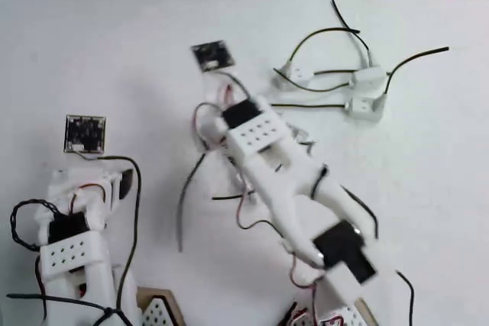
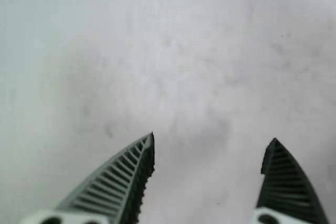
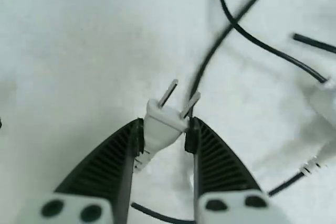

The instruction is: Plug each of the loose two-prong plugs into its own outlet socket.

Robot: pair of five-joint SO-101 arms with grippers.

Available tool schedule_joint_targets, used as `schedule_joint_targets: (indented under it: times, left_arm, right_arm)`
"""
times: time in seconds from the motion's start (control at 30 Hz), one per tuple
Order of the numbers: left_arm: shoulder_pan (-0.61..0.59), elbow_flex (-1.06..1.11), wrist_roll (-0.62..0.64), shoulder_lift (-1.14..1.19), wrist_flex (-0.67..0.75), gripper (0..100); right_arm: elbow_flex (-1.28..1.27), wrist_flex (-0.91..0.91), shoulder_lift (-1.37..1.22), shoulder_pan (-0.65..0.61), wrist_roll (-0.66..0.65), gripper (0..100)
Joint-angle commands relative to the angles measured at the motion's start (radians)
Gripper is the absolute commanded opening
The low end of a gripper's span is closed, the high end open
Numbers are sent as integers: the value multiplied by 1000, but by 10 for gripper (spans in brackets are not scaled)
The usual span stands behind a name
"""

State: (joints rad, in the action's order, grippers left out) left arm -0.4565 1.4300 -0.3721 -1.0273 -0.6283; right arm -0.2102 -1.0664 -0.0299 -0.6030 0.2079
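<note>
The right hand (image 3: 164, 123) pinches a white two-prong plug (image 3: 159, 120) by its body, and the prongs point away from the fingers, above the white worktop (image 3: 79, 35). Black cords (image 3: 247, 32) lie near it. The left hand (image 2: 212, 139) is spread over the worktop. White outlet sockets (image 1: 368, 78) lie together at the far right part.

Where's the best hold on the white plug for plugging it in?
Grip the white plug by its body's two sides, coming from the cord end, as the right gripper has it: both prongs stick out free ahead of the fingertips.
</note>
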Motion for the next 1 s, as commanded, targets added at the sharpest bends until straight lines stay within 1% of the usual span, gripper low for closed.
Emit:
schedule_joint_targets:
  times: [0.0,0.23,0.37,0.5,0.57,0.67,0.7,0.77,0.97]
  left_arm:
    - [10,0,-11,-18,21,324]
    - [10,0,-11,-18,21,324]
    - [10,0,-11,-18,21,324]
    - [10,0,-11,-18,21,324]
    - [10,0,-11,-18,21,324]
    - [10,0,-11,-18,21,324]
    - [10,0,-11,-18,21,324]
    - [10,0,-11,-18,21,324]
    - [10,0,-11,-18,21,324]
  right_arm:
    - [-68,-48,160,70,-8,18]
    - [-348,-47,424,220,0,18]
    - [-480,-47,552,355,0,19]
    - [-563,-47,608,498,0,23]
    - [-588,-51,608,539,-8,60]
    - [-606,-56,608,565,-12,167]
    - [-605,-68,608,565,-34,197]
    - [-603,-96,616,562,-146,225]
    - [-611,-105,616,581,-617,226]
